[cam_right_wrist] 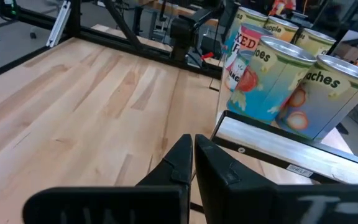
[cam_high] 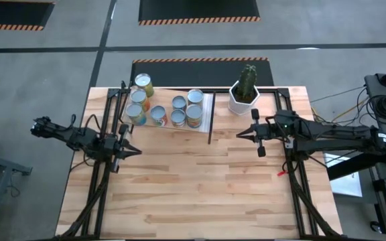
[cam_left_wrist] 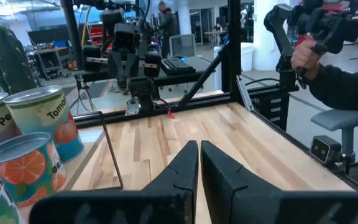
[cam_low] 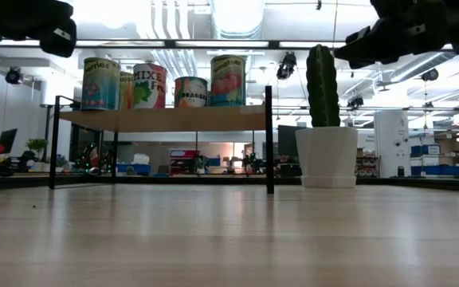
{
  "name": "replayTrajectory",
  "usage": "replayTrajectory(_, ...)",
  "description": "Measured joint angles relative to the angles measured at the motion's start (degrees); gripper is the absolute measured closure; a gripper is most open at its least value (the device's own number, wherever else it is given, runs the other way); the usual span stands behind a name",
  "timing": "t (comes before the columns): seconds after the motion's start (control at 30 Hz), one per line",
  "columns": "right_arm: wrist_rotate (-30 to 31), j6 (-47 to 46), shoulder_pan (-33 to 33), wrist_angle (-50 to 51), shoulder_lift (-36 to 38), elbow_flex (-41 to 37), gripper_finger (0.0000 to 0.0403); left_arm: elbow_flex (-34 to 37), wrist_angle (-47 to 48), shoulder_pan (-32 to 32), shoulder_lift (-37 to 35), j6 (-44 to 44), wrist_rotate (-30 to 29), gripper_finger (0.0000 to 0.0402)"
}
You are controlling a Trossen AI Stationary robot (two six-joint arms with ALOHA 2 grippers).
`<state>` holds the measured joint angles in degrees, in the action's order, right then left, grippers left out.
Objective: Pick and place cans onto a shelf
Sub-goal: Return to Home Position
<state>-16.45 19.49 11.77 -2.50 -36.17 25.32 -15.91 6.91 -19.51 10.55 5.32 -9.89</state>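
Several cans (cam_high: 166, 107) with silver tops and colourful labels stand upright on the shelf (cam_high: 206, 115), a pale panel at the table's far middle. The low view shows the shelf (cam_low: 174, 119) raised on black legs with cans (cam_low: 158, 84) on top. My left gripper (cam_high: 137, 151) is shut and empty over the table's left part, nearer than the shelf; in its wrist view (cam_left_wrist: 199, 155) cans (cam_left_wrist: 39, 134) show beside it. My right gripper (cam_high: 238, 135) is shut and empty just right of the shelf's near right corner; in its wrist view (cam_right_wrist: 193, 146) the cans (cam_right_wrist: 278, 81) and shelf edge (cam_right_wrist: 278, 155) lie close ahead.
A white pot with a green cactus (cam_high: 244, 92) stands right of the shelf at the far edge, also in the low view (cam_low: 325, 127). Black frame rails (cam_high: 106, 134) run along both table sides. A standing person (cam_left_wrist: 334, 68) is beyond the table's right side. Bare planks (cam_high: 200, 187) fill the near half.
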Motion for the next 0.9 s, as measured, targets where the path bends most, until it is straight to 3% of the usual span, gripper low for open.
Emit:
replayTrajectory(0.47,0.0,1.1,0.0,-1.7,7.8,-6.5,0.0394,3.6,0.1,0.0,-7.6,0.2,-0.3,0.0402)
replayTrajectory(0.67,0.0,2.2,0.0,-4.5,12.2,-10.9,0.0394,3.9,1.9,0.1,-10.2,0.5,-5.2,0.0401)
replayTrajectory(0.9,0.0,2.7,0.0,-5.6,19.2,-14.9,0.0394,5.5,1.9,0.1,-10.6,0.2,-6.2,0.0401)
